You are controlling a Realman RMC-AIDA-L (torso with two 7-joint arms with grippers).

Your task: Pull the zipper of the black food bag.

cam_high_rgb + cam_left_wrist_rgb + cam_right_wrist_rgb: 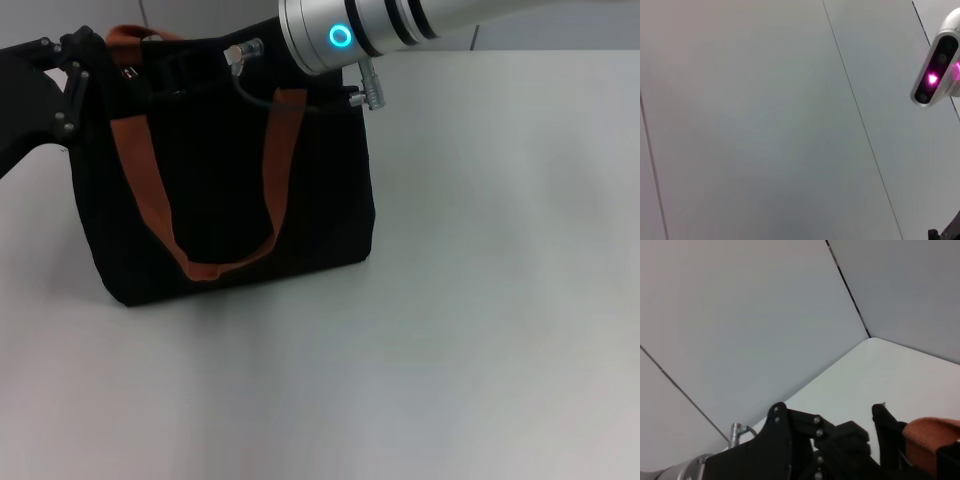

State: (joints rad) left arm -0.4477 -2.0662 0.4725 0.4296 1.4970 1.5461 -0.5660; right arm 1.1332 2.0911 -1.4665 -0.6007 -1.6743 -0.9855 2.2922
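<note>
The black food bag (pixel 230 200) stands upright on the white table at the far left, one orange-brown handle loop (pixel 140 190) hanging down its front and the other raised at its top left. My left gripper (pixel 82 55) is at the bag's top left corner, next to the strap. My right arm (pixel 341 37) reaches in from the upper right over the bag's top; its gripper end is lost against the black fabric. The right wrist view shows black gripper links (pixel 830 440) beside an orange strap (pixel 930 437). The zipper is hidden.
The white table (pixel 480 300) stretches to the right of and in front of the bag. The left wrist view shows only grey wall panels and a camera housing (pixel 935 70) with a magenta light.
</note>
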